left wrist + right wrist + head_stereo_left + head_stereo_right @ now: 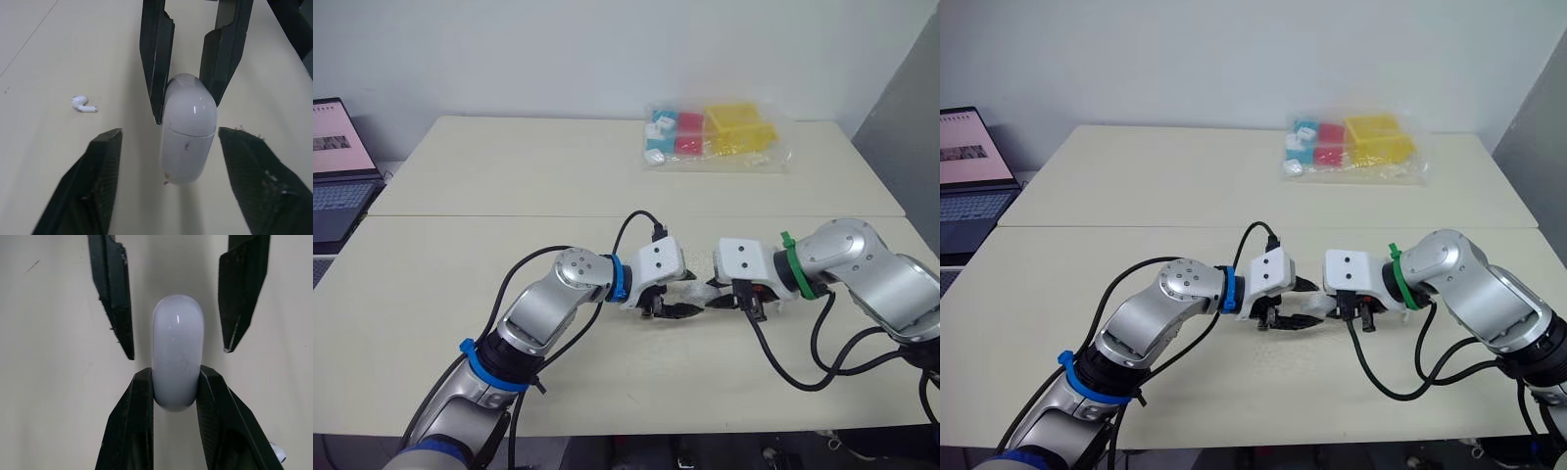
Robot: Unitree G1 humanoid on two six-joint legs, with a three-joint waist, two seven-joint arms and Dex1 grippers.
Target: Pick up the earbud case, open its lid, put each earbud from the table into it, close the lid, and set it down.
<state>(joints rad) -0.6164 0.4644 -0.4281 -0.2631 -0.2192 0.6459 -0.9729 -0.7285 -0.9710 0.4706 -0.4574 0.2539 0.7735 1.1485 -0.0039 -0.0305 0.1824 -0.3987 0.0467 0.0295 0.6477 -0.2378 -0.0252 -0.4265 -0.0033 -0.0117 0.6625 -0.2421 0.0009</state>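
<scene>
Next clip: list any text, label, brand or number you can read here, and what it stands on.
None can be read.
On the open laptop screen: a page with lines, too small to read.
On the glossy white earbud case: no marking visible.
On the clear plastic bag of coloured boxes: no legible label.

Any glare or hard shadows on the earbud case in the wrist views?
Left wrist view: one small glint on the earbud case, soft shadow on the table beside it. Right wrist view: a tiny glint too, nothing washed out.
</scene>
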